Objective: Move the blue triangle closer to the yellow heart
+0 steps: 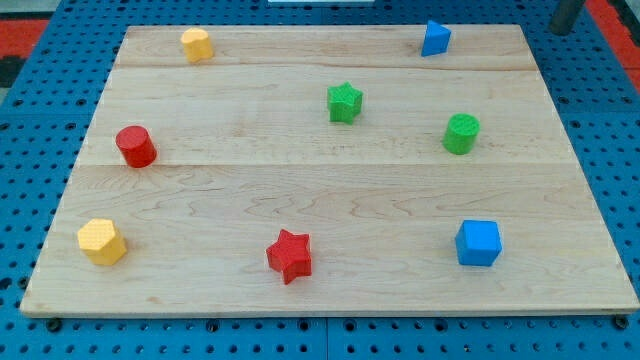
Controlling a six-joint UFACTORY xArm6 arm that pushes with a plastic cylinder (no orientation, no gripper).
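The blue triangle (435,38) sits near the view's top edge of the wooden board (300,200), right of centre. The yellow heart (197,44) lies along the same top edge, well apart from it toward the view's left. My tip cannot be made out: only a dark rod (567,14) shows at the view's top right corner, off the board and right of the blue triangle, its end not clear, and it carries no claw, so nothing is held.

The board is the only thing holding anything, and it bears 8 blocks: 2 blue, 2 yellow, 2 green, 2 red. Below the triangle stand a green star (344,102) and a green cylinder (461,133). A blue cube (478,242) is at the lower right. A red cylinder (135,146) sits at the left, a yellow hexagon (102,241) at the lower left, and a red star (290,255) near the bottom centre.
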